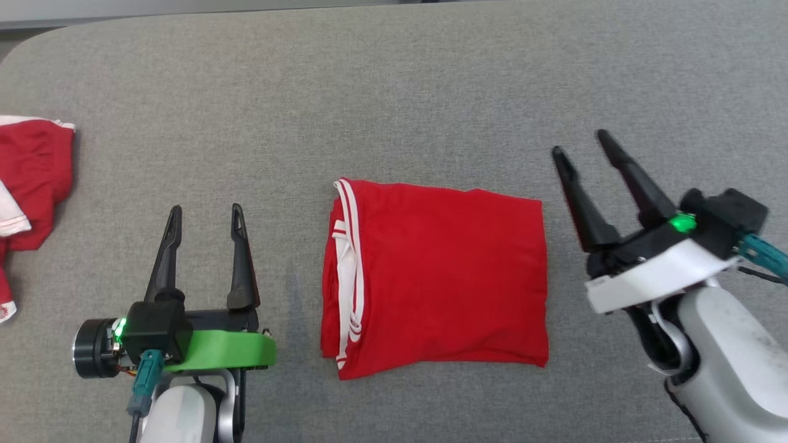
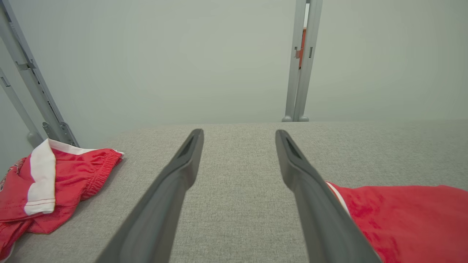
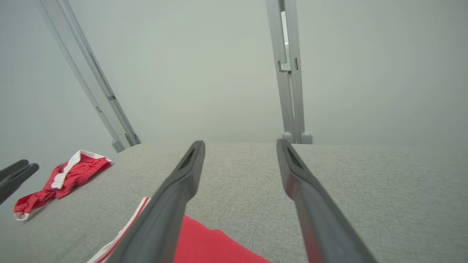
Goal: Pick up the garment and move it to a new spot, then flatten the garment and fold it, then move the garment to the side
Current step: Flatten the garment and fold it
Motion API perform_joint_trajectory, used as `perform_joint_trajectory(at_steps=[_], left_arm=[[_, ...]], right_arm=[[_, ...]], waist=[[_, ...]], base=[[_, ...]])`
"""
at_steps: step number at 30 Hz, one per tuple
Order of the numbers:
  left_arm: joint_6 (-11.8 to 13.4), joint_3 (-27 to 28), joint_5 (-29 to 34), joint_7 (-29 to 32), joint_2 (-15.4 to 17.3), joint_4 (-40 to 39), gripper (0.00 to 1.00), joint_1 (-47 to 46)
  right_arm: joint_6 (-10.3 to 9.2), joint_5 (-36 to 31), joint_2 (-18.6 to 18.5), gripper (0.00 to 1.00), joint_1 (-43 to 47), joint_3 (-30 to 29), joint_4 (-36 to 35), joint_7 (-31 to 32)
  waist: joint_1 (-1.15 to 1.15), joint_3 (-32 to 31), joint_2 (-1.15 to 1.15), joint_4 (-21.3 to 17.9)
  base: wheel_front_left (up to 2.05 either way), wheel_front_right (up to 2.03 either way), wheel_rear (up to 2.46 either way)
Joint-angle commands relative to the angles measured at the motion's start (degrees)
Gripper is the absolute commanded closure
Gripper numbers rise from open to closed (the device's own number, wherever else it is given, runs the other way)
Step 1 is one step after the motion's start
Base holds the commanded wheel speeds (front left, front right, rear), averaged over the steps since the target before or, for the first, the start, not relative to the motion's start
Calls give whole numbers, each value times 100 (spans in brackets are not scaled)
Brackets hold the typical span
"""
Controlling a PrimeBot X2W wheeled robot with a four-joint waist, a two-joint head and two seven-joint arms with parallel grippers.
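Looking down from the head, the red garment (image 1: 437, 277) lies folded into a neat rectangle on the grey cloth surface (image 1: 394, 80), between the two grippers and touched by neither. Its white-striped edge faces the left gripper (image 1: 206, 209), which hovers just beside it with fingers spread and nothing between them; its plain edge faces the right gripper (image 1: 579, 141), tilted inward, fingers likewise parted and empty. Beyond the left gripper, on the side away from the folded piece, lies a crumpled red-and-white cloth (image 1: 31, 184). From the left wrist, the left gripper (image 2: 239, 132) shows both fingers wide — bare grey surface between them — with the red garment (image 2: 402, 215) just outside the right-hand finger and the crumpled red-and-white cloth (image 2: 55, 182) well off past the other. From the right wrist, the right gripper (image 3: 240, 142) is spread too; the red garment (image 3: 204, 248) lies low, under and beside its left-hand finger, white stripes showing, and the crumpled red-and-white cloth (image 3: 69, 175) lies farther off that way, near the left gripper's fingers (image 3: 18, 173).
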Motion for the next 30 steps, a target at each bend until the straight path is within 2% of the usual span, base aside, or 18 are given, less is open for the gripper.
perform_joint_trajectory(at_steps=[1, 6, 12, 30], left_arm=[[10, 51, 13, -17, 70, 28, 0, 80], [24, 171, 38, -17, 154, 117, 0, 253], [-3, 248, -18, -17, 237, 264, 0, 581], [-35, 176, -139, -11, 296, 642, 0, 1306]], right_arm=[[-1, -137, -60, 0, 223, -228, -93, -25], [-1, -573, -105, 0, 1002, -1136, -406, -10], [-2, -950, 101, 0, 1728, -1701, -717, 204], [-2, -1462, 608, 0, 2924, -2109, -1276, 857]], waist=[[0, -128, 0, -165], [0, -381, 0, -387], [0, -743, 0, -517], [0, -1533, 0, -544]], base=[[0, 0, 0], [0, 0, 0], [0, 0, 0], [0, 0, 0]])
